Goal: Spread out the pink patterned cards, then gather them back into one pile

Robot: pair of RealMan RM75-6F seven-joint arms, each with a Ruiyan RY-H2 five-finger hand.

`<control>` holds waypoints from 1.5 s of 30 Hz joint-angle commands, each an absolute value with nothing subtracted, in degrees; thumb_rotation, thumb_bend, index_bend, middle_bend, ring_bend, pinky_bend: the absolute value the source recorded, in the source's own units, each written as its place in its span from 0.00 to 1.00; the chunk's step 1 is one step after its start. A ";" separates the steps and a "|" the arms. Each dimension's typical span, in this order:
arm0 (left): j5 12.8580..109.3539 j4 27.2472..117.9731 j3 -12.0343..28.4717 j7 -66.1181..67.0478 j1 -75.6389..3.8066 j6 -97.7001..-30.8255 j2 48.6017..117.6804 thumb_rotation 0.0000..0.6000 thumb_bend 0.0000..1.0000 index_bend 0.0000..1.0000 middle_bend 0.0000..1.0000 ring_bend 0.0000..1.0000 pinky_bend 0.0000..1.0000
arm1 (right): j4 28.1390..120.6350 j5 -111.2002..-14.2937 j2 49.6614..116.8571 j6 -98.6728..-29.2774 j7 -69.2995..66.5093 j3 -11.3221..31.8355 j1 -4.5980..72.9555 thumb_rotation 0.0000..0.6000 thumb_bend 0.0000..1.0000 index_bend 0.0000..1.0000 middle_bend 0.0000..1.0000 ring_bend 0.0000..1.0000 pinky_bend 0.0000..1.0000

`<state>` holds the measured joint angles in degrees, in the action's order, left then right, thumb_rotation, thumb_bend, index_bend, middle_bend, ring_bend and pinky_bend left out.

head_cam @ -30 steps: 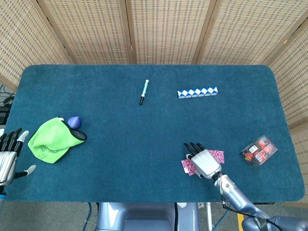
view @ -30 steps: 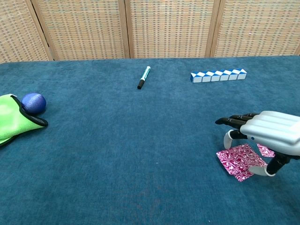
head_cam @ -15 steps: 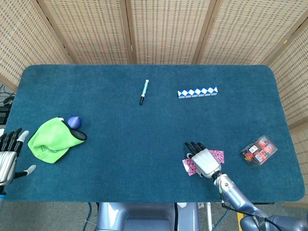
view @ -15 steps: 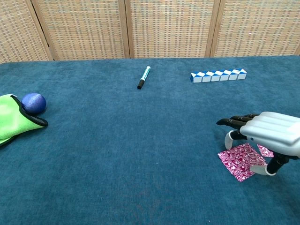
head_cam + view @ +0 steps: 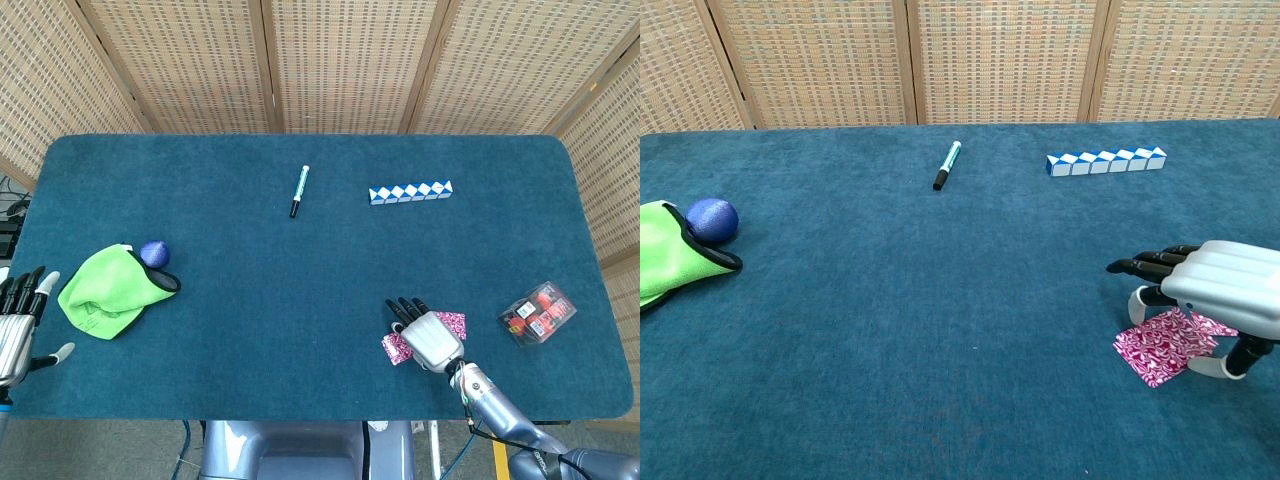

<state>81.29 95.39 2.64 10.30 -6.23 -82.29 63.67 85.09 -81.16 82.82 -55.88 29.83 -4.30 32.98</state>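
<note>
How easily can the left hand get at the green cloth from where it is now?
Probably easily: the left hand is open at the table's left edge, right beside the green cloth, with nothing between them.

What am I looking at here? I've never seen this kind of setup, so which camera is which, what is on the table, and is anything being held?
This is a two-armed robot with humanlike hands at a blue-covered table. One picture looks down from its head, the other forward from its chest. The right hand rests palm-down on the pink patterned cards. The left hand waits at the table's edge, open and empty. Also there: a marker pen, a blue-white snake puzzle, a green cloth, a blue ball and a clear box of red pieces.
</note>
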 commanded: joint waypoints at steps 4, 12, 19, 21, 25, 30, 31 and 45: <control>81.22 95.45 2.65 10.38 -6.24 -82.26 63.66 1.00 0.00 0.00 0.00 0.00 0.00 | 85.31 -83.13 82.03 -55.98 30.17 -5.06 32.90 1.00 0.35 0.46 0.00 0.00 0.12; 81.14 95.50 2.67 10.45 -6.25 -82.21 63.65 1.00 0.00 0.00 0.00 0.00 0.00 | 85.53 -83.68 81.63 -56.15 31.04 -4.82 32.61 1.00 0.35 0.38 0.00 0.00 0.12; 81.12 95.54 2.68 10.49 -6.25 -82.24 63.66 1.00 0.00 0.00 0.00 0.00 0.00 | 85.57 -83.83 81.33 -55.96 31.32 -4.61 32.43 1.00 0.34 0.28 0.00 0.00 0.12; 81.12 95.54 2.67 10.49 -6.25 -82.22 63.67 1.00 0.00 0.00 0.00 0.00 0.00 | 85.52 -83.80 81.25 -55.88 31.44 -4.54 32.38 1.00 0.34 0.27 0.00 0.00 0.12; 81.19 95.51 2.66 10.44 -6.25 -82.26 63.67 1.00 0.00 0.00 0.00 0.00 0.00 | 85.44 -83.90 81.25 -55.70 31.61 -4.49 32.31 1.00 0.34 0.25 0.00 0.00 0.12; 81.18 95.50 2.67 10.44 -6.25 -82.27 63.67 1.00 0.00 0.00 0.00 0.00 0.00 | 85.54 -84.18 81.14 -55.82 31.70 -4.39 32.15 1.00 0.34 0.25 0.00 0.00 0.12; 81.19 95.51 2.66 10.44 -6.24 -82.27 63.66 1.00 0.00 0.00 0.00 0.00 0.00 | 85.62 -84.25 81.09 -56.03 31.53 -4.30 32.07 1.00 0.34 0.25 0.00 0.00 0.12; 81.30 95.54 2.57 10.36 -6.26 -82.18 63.55 1.00 0.00 0.00 0.00 0.00 0.00 | 85.04 -73.60 79.28 -57.12 18.65 1.51 28.80 1.00 0.31 0.25 0.00 0.00 0.12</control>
<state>81.30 95.53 2.57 10.36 -6.26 -82.18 63.55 85.44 -75.73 79.41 -58.23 20.74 0.62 29.50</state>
